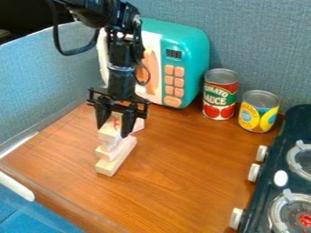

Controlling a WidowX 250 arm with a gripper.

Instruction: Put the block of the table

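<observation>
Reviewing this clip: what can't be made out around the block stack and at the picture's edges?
- Camera view: whether the gripper grips the top block; the gripper covers its sides.
- Camera view: the exact block count; the gripper and upper blocks hide the stack's far side.
- Camera view: the shape of the red mark, too small.
- Camera view: the rest of the stove, cut off by the right edge.
</observation>
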